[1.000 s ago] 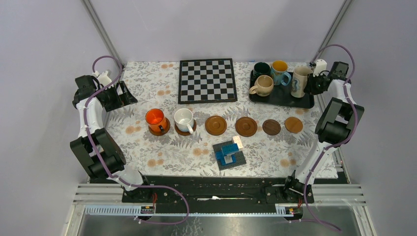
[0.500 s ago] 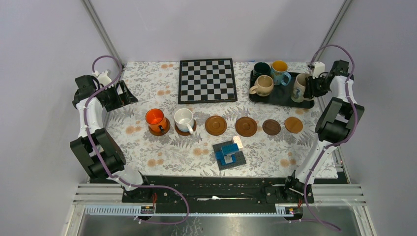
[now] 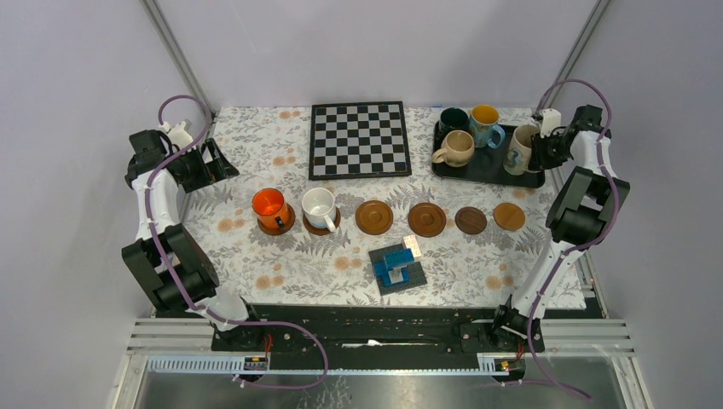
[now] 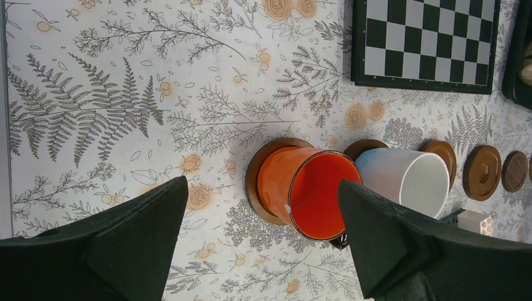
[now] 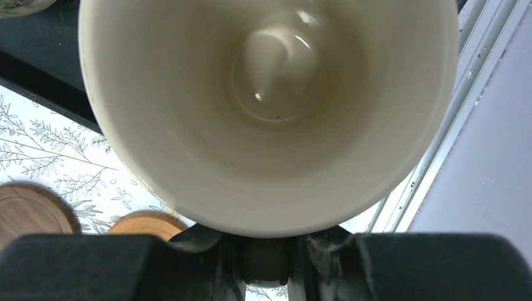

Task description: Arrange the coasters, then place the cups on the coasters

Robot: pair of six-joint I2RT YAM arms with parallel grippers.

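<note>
Six flat round wooden coasters [image 3: 373, 217] are laid in a row across the middle of the table [image 3: 256, 268], dark to light brown, some w/ raised rims. The two leftmost are occupied: a glossy orange mug [image 3: 270, 205] and, just beside it, a white mug [image 3: 318, 205], each seated on its disc. The other four are bare.

A black rectangular tray [image 3: 490, 173] at far right carries a dark green mug [image 3: 453, 120], a blue mug [image 3: 486, 121] w/ yellow-orange inside, and a beige mug [image 3: 457, 149]. The patterned cream mug [image 3: 520, 146] is at the tray's right end. The right gripper [image 3: 540, 146] is closed on it, fingers drawn nearly together on its handle. In the wrist view the smooth cream interior fills the frame, and the exact pinch point can't be made out.

The left gripper [image 3: 211, 164] is held wide open w/ nothing in it, at far left.

The table is covered by a white cloth [image 4: 94, 94] printed w/ grey ferns and orange blossoms. A chessboard [image 3: 359, 139] lies at far centre and a small blue block build [image 3: 397, 268] near the front. Plain pale lilac walls [image 3: 384, 43] and slanted metal posts [image 3: 175, 51] are seen behind.
</note>
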